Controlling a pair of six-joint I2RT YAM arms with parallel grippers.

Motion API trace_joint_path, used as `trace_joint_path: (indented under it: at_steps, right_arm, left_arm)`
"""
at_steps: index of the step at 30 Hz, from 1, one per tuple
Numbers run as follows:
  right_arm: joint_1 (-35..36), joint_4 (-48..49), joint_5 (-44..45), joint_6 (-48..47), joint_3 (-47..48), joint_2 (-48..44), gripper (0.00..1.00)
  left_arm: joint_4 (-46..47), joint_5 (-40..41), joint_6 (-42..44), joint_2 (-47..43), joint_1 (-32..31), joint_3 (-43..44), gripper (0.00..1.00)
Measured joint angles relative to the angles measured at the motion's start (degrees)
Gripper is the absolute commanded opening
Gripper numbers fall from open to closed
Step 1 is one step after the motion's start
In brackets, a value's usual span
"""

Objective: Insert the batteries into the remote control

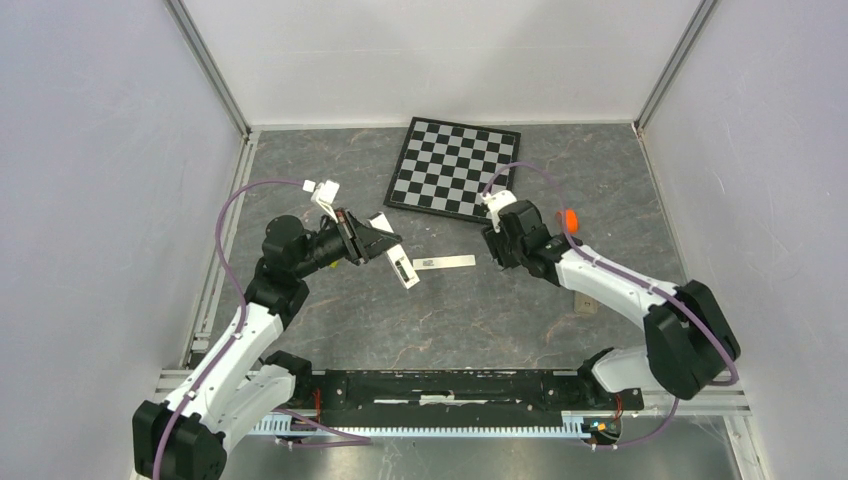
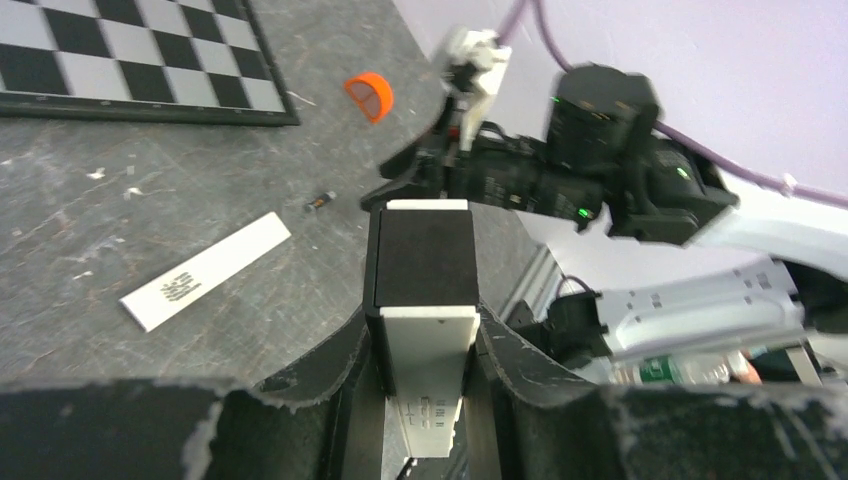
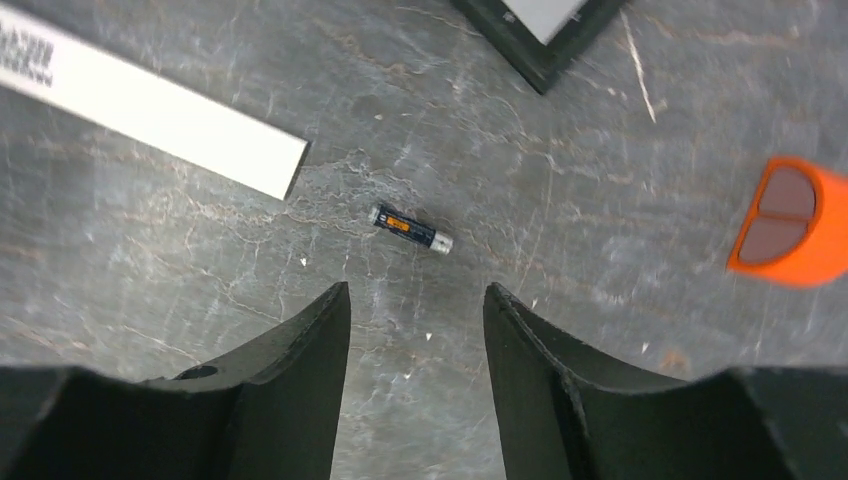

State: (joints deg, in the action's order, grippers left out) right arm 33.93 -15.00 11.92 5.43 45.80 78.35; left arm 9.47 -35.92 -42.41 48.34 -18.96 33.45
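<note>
My left gripper [image 1: 385, 243] is shut on the remote control [image 1: 402, 267], a flat white handset, and holds it tilted above the table. In the left wrist view the remote [image 2: 428, 345] sits between the fingers [image 2: 510, 350], pale face up, with a black section at its far end. My right gripper [image 3: 417, 300] is open and empty, hovering just above one battery [image 3: 411, 229], a tiny dark cylinder with an orange label and a silver tip, lying on the table just beyond the fingertips. That battery also shows in the left wrist view [image 2: 320, 202]. No other batteries are in view.
A long cream block [image 1: 443, 262] lies between the grippers and also shows in the right wrist view [image 3: 150, 100]. An orange round cap [image 1: 569, 218] lies right of the right gripper. A chessboard [image 1: 455, 165] lies at the back. A small tan piece [image 1: 583, 302] lies under the right arm.
</note>
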Motion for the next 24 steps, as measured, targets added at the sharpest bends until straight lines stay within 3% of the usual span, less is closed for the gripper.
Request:
trace_joint_path:
  at_steps: [5,14,24]
  right_arm:
    - [-0.98,-1.07,-5.95,-14.16,3.37,6.32,0.62]
    - [-1.79,-1.75,-6.43,-30.12,4.44,11.13,0.62]
    - [-4.94,-4.81,-13.81,-38.12,10.03,19.26,0.43]
  left_arm:
    - [3.45,-6.03,0.07,0.46,0.0,-0.07,0.02]
    - [5.42,-10.03,0.07,0.83,0.0,-0.07,0.02]
    - [5.73,-10.86,0.07,2.75,0.0,-0.07,0.02]
